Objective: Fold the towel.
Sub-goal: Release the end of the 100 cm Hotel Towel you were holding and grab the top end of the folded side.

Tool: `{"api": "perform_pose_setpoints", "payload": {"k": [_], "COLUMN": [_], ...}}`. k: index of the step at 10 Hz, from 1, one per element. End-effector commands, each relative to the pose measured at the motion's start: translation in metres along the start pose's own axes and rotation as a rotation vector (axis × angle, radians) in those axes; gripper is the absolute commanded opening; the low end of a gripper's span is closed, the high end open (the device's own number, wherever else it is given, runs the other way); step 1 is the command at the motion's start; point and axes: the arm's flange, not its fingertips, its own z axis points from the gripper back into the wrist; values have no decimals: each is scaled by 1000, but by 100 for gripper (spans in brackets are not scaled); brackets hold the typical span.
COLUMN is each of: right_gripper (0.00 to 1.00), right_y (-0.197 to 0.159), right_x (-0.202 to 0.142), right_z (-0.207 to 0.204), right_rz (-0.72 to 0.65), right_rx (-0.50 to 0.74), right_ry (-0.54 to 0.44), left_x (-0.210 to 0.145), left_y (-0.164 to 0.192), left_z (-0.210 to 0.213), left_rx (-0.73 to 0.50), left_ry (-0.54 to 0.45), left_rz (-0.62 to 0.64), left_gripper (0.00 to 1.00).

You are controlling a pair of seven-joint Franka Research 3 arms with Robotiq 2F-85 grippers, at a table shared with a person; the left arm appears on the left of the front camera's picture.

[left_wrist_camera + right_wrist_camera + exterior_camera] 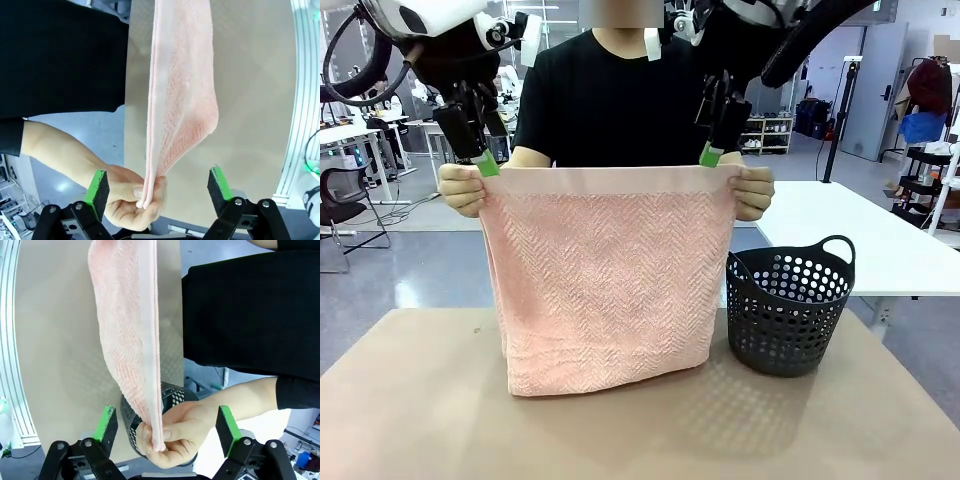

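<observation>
Mid-fold: person (620,100) holding doubled towel (605,280) by top corners; L gripper (158,186), R gripper (166,424) gaping wide, empty. Next prob: grippers closing on top corners.

Bright, even light, soft shadows, sharp focus.

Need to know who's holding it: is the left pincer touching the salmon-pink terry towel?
Apart. The left wrist view shows the left pincer open, its green pads clear on either side of the salmon-pink terry towel corner, which the person's hand pinches.
</observation>
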Motion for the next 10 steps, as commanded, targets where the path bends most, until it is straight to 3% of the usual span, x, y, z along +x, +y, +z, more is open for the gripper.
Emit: {"api": "perform_pose_setpoints", "payload": {"k": [1,5,10], "right_gripper": [100,100,100], "right_y": [-11,-24,-19], "right_x": [2,8,16], "right_z": [-6,-31,-74], "right_rz": [5,15,16], "right_rx": [-1,82,235], "right_ry": [6,34,57], "left_x": [3,3,-2], "left_y": [13,29,23], "left_z": [-3,-30,-76], "left_rx": [1,-102,-221], "left_ry": [0,-15,1], "left_rz": [22,13,50], "left_gripper": [100,100,100]}}
